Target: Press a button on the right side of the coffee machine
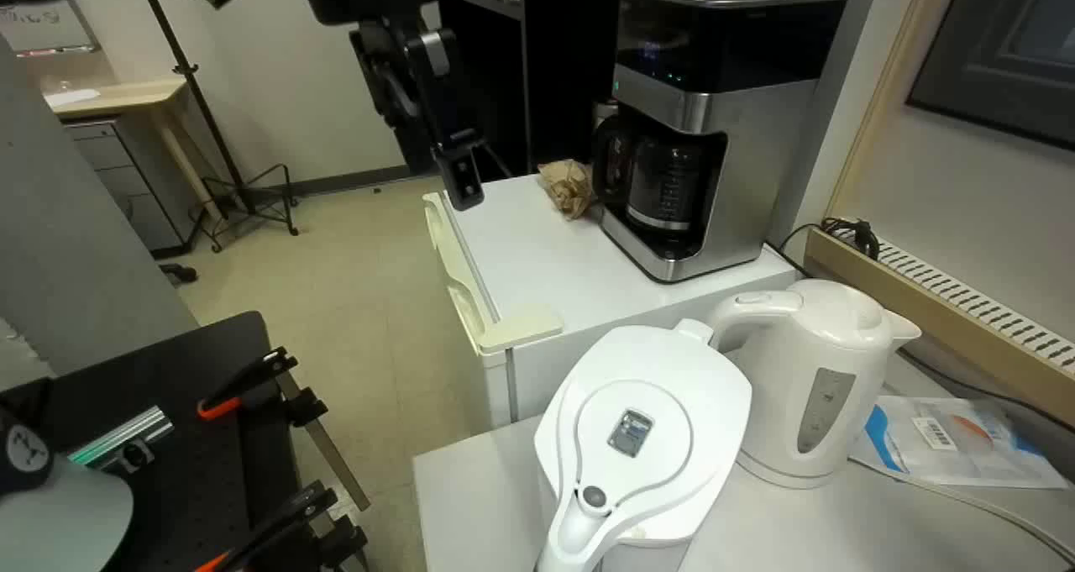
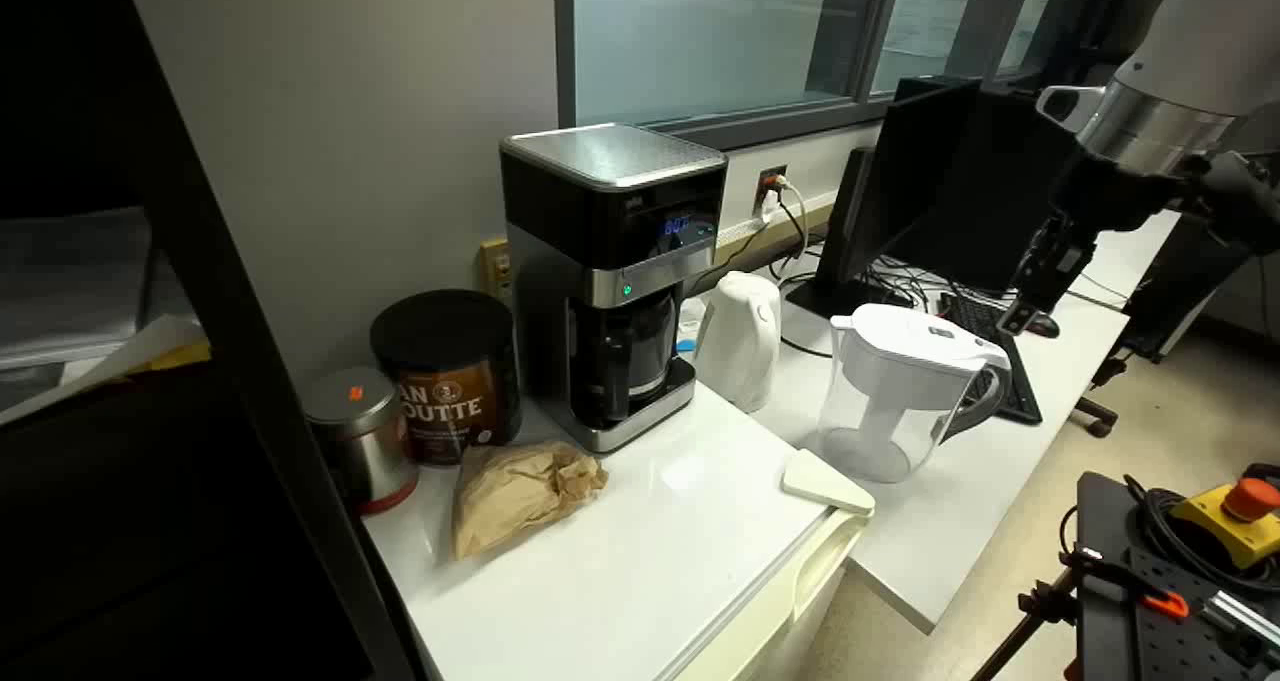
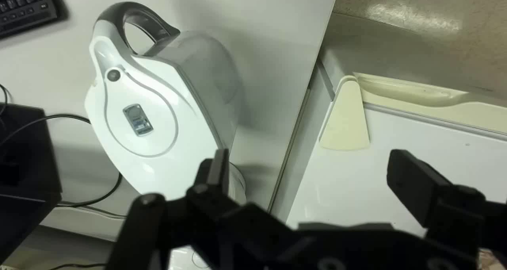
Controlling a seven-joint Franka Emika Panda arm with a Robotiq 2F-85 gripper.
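The coffee machine is tall, black and silver, with a dark glass carafe. It stands upright on a white cabinet top and also shows in an exterior view. Its black upper front has a lit blue display with small lights beside it; a green light glows on the silver band. The machine is out of the wrist view. My gripper is open and empty, with its fingers wide apart. In both exterior views the gripper hangs in the air, well apart from the machine.
A white filter pitcher and a white kettle stand on the desk beside the cabinet. A paper bag, a coffee can and a metal tin are on the machine's other side. Monitors stand farther along the desk.
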